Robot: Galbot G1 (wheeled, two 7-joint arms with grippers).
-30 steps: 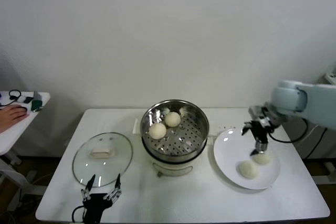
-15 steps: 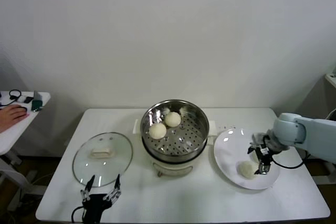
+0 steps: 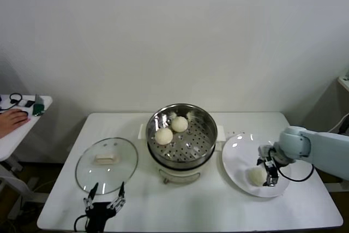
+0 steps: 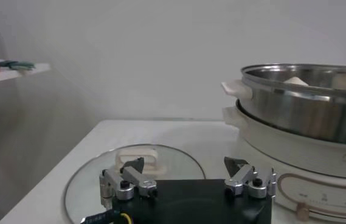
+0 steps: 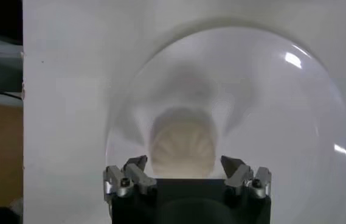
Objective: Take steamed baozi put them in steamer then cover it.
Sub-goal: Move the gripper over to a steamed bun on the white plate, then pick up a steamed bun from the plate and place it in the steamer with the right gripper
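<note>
The right pincer (image 5: 185,165) hung over the white plate (image 5: 294,109), jaws apart and empty, a steamed baozi (image 5: 182,146) straight ahead between its fingers, the steamer (image 3: 206,129) toward the idle, open left pincer (image 3: 103,192).

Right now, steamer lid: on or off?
Off. The glass lid lies flat on the table, beside the open steamer with two baozi inside.
</note>
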